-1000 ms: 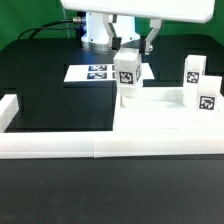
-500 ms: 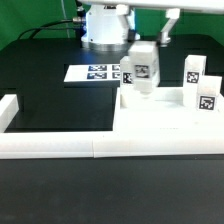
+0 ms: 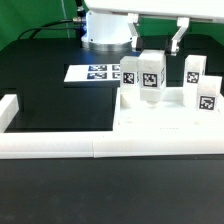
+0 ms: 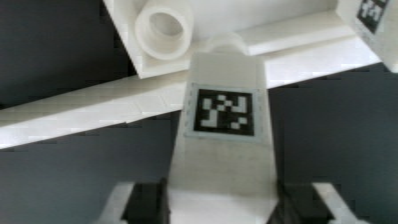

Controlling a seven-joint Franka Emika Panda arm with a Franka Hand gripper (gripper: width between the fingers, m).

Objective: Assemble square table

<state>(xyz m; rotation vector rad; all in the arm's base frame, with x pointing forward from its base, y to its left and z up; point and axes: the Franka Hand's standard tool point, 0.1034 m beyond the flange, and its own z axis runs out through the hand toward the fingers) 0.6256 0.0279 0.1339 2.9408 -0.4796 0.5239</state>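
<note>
Black desk (image 3: pixel 50 100) fills most of what I see, fenced at the near edge by the long white border rail (image 3: pixel 60 148), with the marker board (image 3: pixel 95 73) lying flat toward twelve o'clock under the arm's base. My gripper (image 4: pixel 222 195) has its jaws clamped on one leg block (image 3: pixel 149 78), which the wrist view shows as a long tagged white bar running out from between the two dark fingers (image 4: pixel 143 200). From outside, that block sits over the tabletop slab (image 3: pixel 165 120), roughly at the slab's eleven o'clock corner; I cannot tell whether its lower end touches the slab or hangs just above it. The wrist camera also picks up a round socket (image 4: pixel 164 27) in the white surface beyond the block's tip, which I take to be a mounting hole. Two more leg blocks stand upright on the slab at about two o'clock, one (image 3: pixel 193 71) behind the other (image 3: pixel 207 100); a fourth stands just left of the held one. By my reading, three legs are seated already, so the job is near its end: this last leg needs fixing.
</note>
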